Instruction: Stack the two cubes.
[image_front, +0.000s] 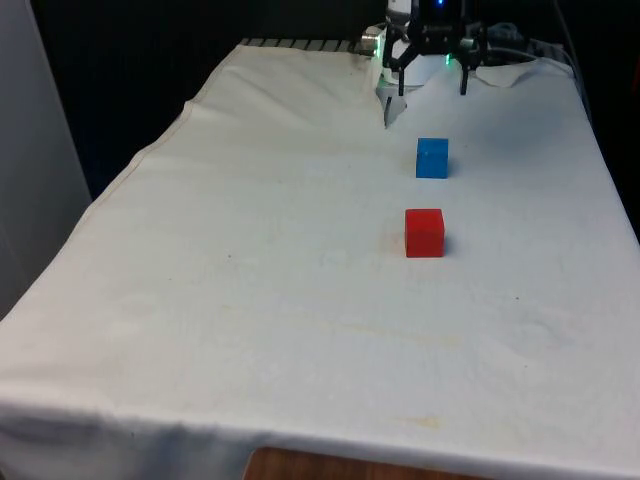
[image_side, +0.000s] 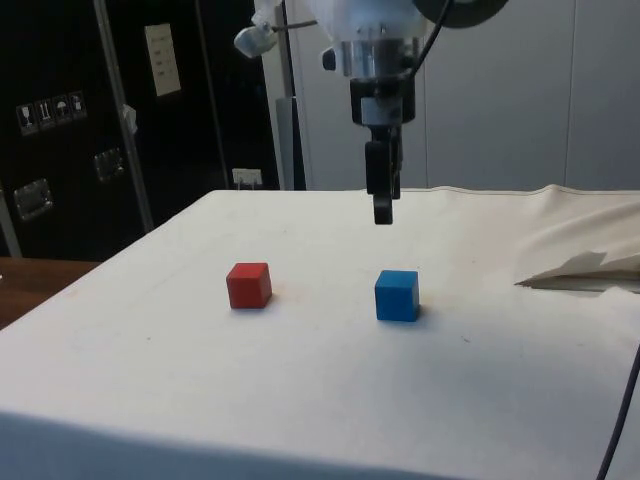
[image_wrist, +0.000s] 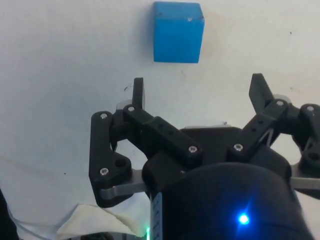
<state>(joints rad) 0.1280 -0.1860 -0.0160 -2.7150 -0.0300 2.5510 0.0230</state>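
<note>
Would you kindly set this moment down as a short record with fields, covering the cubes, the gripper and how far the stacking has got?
blue cube: on the white cloth, nearer the robot, untouched
red cube: on the cloth, apart from the blue one
gripper: above the cloth, just short of the blue cube, jaws open, holding nothing
stack: not yet begun

Three cameras, one worktop (image_front: 250, 300).
Front view looks down its length from afar; side view crosses it lower and nearer; wrist view looks straight down. All share the blue cube (image_front: 432, 158).
</note>
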